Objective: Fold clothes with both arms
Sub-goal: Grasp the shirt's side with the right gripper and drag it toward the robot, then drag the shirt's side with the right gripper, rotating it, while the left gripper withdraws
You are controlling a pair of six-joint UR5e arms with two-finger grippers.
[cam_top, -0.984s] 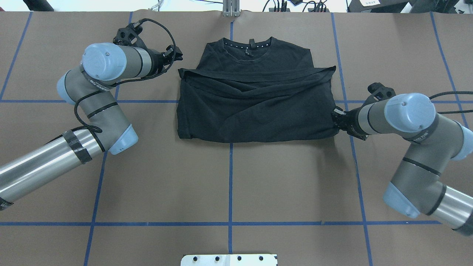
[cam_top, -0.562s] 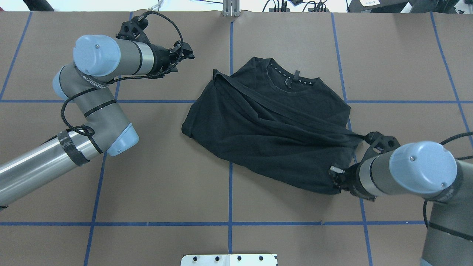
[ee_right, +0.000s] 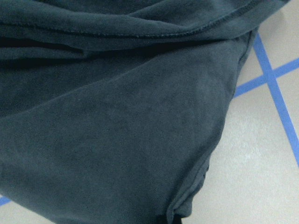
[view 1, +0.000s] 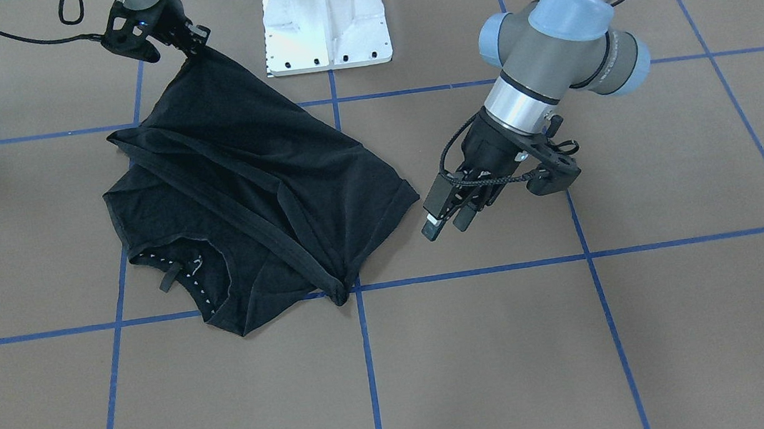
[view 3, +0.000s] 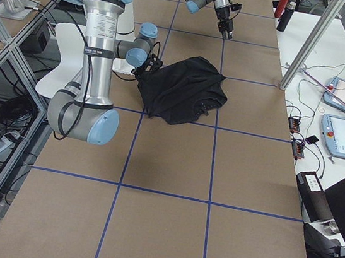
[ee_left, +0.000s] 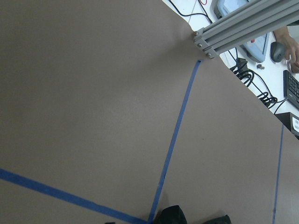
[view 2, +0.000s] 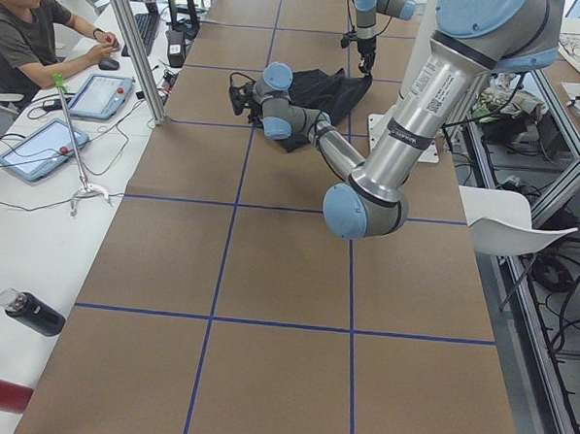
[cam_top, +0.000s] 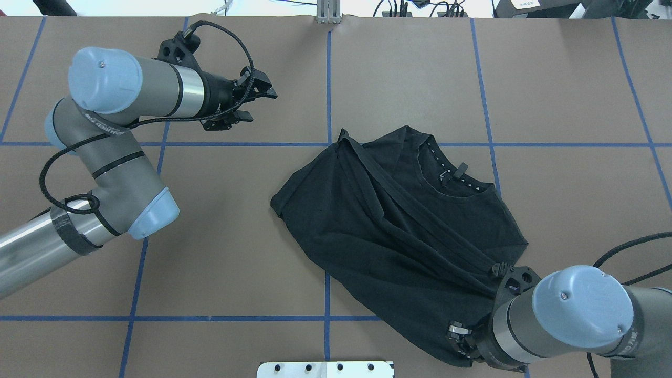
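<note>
**Right fingers clamp a shirt corner; left fingers spread and empty**

The brown counter (cam_top: 236,252), marked into squares by blue tape lines (cam_top: 326,79), carries a black T-shirt (cam_top: 399,226) that lies skewed and rumpled on the robot's right half. Its body is doubled over in loose diagonal folds. The collar (cam_top: 451,176), with white-dotted lining, points away from the robot. One bunched corner sits on a tape crossing in the front-facing view.

The right arm (cam_top: 583,307) reaches in low, close to the white pedestal (view 1: 325,16). The left arm (cam_top: 105,157) bends over the far left part of the counter, well apart from the cloth.

The right fingers (view 1: 195,40) are clenched on the shirt corner nearest the robot, and the fabric runs taut in creases up to them. The right wrist view is almost filled with dark cloth.

The left fingers (view 1: 435,210) are parted and grasp nothing, hanging above bare counter near the shirt's sleeve edge without touching it.
</note>
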